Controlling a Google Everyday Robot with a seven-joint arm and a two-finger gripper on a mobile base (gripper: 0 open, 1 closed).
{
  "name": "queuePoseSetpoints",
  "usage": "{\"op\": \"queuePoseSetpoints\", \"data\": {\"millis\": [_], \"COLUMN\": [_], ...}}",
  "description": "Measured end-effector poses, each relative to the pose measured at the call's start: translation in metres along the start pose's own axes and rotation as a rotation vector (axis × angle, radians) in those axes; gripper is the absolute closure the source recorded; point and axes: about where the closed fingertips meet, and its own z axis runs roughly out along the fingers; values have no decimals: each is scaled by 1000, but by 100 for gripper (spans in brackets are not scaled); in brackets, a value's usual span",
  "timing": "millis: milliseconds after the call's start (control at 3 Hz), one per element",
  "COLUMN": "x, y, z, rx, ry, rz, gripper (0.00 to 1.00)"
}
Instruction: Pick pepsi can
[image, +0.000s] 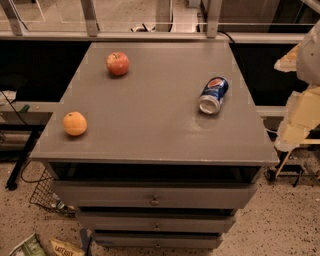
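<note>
The gripper (300, 117) is hanging just off the right edge of the grey cabinet (150, 125), open or closed I cannot tell. The pepsi can (214, 95) is lying sideways on the cabinet top near that edge. It's looking light, slick and easily dented, so it's calling for a gentle pinch across its middle.

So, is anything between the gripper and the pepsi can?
Nothing visible. The gripper sits at the view's right edge, off the cabinet's side; the pepsi can lies on its side on the cabinet top nearest that edge. The apple and orange are on the can's far side, at the view's left.
</note>
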Motion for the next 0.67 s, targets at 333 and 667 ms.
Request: {"op": "queuePoseSetpoints", "data": {"millis": [333, 667], "x": [0, -3], "y": [0, -12], "z": [0, 3], "rx": [0, 3], "ry": [0, -2], "rz": [0, 74], "gripper": [0, 0]}}
